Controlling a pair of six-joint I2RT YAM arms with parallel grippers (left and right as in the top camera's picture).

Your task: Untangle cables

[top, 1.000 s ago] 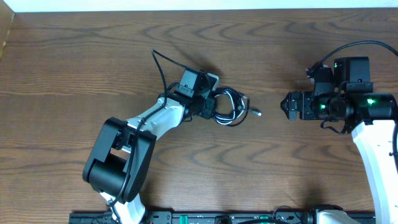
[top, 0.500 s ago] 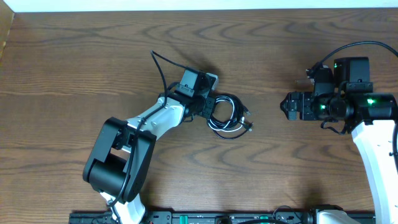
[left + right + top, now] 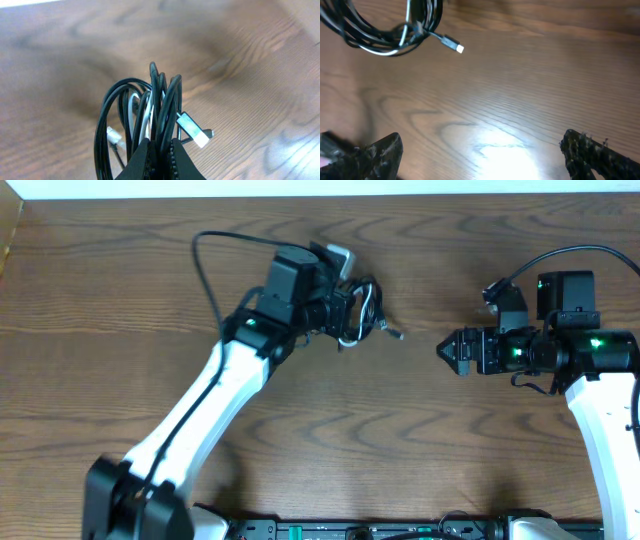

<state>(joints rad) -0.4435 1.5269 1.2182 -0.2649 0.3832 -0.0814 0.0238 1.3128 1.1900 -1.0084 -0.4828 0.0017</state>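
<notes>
Untangling had barely begun, by my reading: the cables (image 3: 150, 110) remained one tight coil, several black loops with a whitish cord (image 3: 145, 117) threaded among them, and no strand was drawn free. The left tool (image 3: 159, 150) was clamped on the lower part of that coil, fingers pressed together around the strands, so the loops stood up directly beyond its fingertips. From the wrist view the bundle seemed raised off the worktop (image 3: 450, 440), though I could not be sure. One silver plug (image 3: 195, 131) stuck out to the side of the coil, pointing toward the other arm, and a second small plug end (image 3: 114, 136) hung on the opposite side.

The right tool (image 3: 445, 350) stood with its fingers wide apart and held nothing, aimed at the bundle but well apart from it. Everything was left to do: catch a loose end, pull it out, and separate each cord.

The arm's own thicker black wire (image 3: 205, 260) arched behind the left tool. Nothing visible lay between the right tool and the plug; the real hindrance was probably the coil itself, pinched together exactly where the left fingers gripped it.
</notes>
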